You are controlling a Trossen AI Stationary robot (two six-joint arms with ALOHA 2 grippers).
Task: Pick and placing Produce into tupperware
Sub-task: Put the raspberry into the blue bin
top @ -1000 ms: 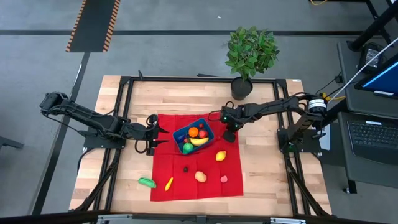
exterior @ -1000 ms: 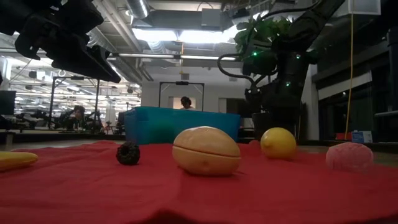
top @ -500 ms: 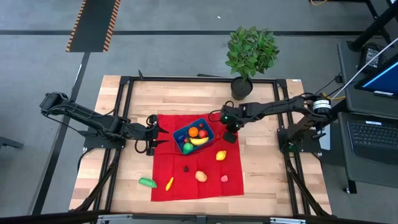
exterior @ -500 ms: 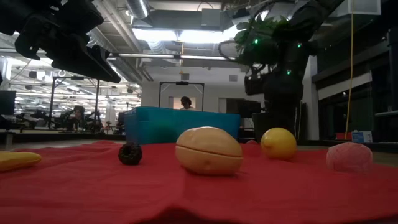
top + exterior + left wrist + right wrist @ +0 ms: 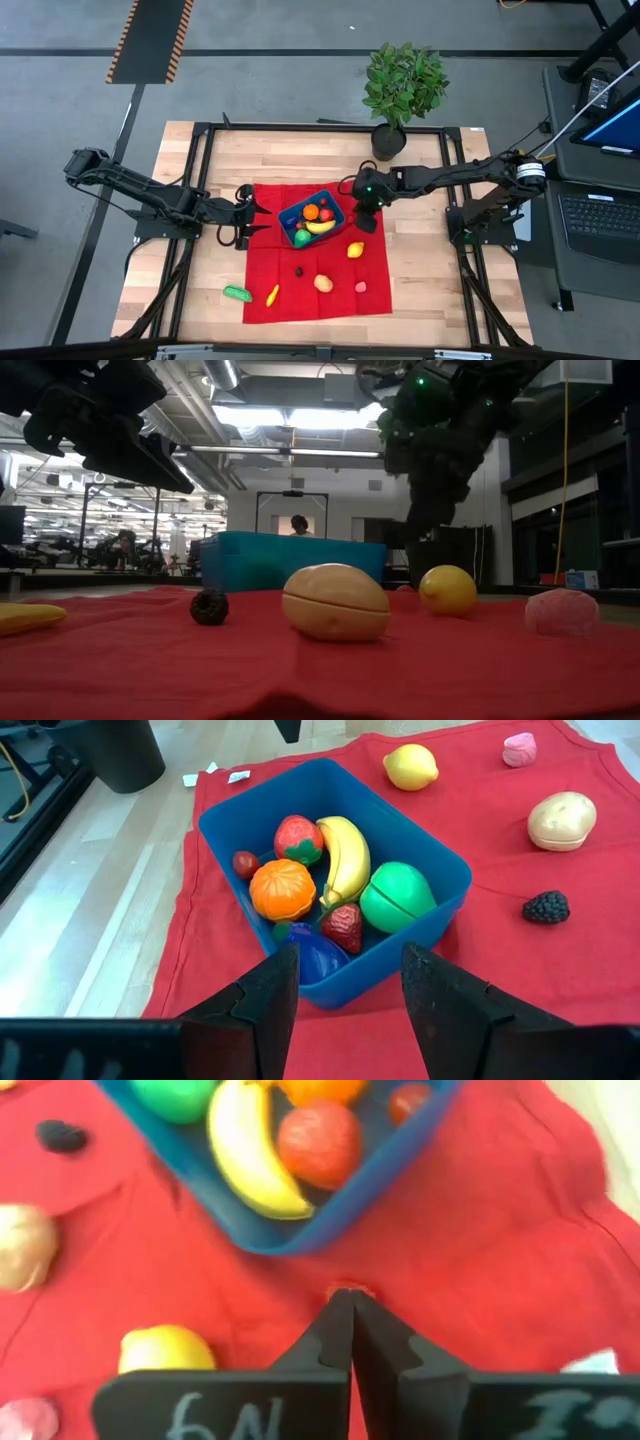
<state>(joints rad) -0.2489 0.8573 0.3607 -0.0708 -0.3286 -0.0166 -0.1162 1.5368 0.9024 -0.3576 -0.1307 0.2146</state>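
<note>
Tupperware (image 5: 312, 220) (contents partly overlapping), right end effector (image 5: 366, 222) closed beside it

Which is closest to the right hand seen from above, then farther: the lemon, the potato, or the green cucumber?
From the right hand:
1. Lemon, just below it on the red cloth.
2. Potato, farther down, mid-cloth.
3. Green cucumber, off the cloth's lower left edge.
</note>
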